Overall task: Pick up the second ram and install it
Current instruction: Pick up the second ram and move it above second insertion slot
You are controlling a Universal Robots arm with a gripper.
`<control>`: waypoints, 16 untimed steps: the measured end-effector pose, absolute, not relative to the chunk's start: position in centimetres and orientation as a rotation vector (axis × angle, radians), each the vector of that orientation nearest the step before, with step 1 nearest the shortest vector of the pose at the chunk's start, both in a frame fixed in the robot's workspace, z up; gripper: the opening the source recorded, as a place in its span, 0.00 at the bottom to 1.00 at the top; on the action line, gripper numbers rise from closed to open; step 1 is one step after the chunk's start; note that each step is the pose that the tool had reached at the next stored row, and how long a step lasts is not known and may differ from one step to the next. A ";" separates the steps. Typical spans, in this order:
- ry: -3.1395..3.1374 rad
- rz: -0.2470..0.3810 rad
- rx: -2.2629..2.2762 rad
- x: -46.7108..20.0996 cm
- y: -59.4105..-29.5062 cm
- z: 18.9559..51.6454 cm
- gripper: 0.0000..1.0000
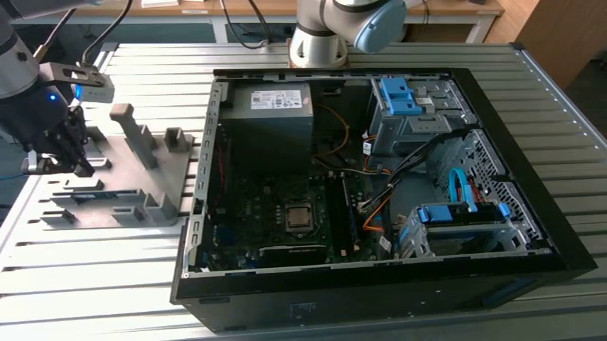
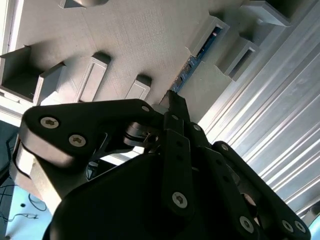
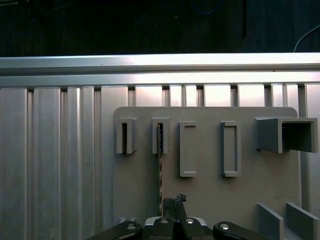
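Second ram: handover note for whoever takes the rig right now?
Gripper: low over the grey fixture plate, above the middle of the second ram. It is shut and holds nothing.
Second ram: on edge in the plate's slotted blocks, not lifted.
Open computer case: on the exterior view's right of the plate, motherboard exposed.
Done: gripper is at the ram.
Left: ram not yet out of the fixture, not yet in the case.

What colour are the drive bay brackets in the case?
The brackets are blue, clearest in the exterior view.
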State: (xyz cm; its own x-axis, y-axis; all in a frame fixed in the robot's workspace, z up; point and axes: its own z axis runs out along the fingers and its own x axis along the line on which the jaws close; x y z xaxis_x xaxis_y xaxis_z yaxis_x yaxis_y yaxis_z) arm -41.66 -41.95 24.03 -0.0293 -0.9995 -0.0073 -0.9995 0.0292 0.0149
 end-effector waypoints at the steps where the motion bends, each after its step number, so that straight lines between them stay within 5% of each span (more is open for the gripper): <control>1: -2.250 -0.025 2.185 -41.7 -42.0 24.0 0.11; 9: -2.250 -0.025 2.185 -41.7 -41.9 24.0 0.41; 16: -2.250 -0.025 2.185 -41.7 -41.9 24.0 0.41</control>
State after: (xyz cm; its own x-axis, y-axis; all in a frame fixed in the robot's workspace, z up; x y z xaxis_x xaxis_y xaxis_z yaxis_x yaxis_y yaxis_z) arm -41.67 -41.95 24.03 -0.0295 -0.9995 -0.0073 -0.9995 0.0294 0.0148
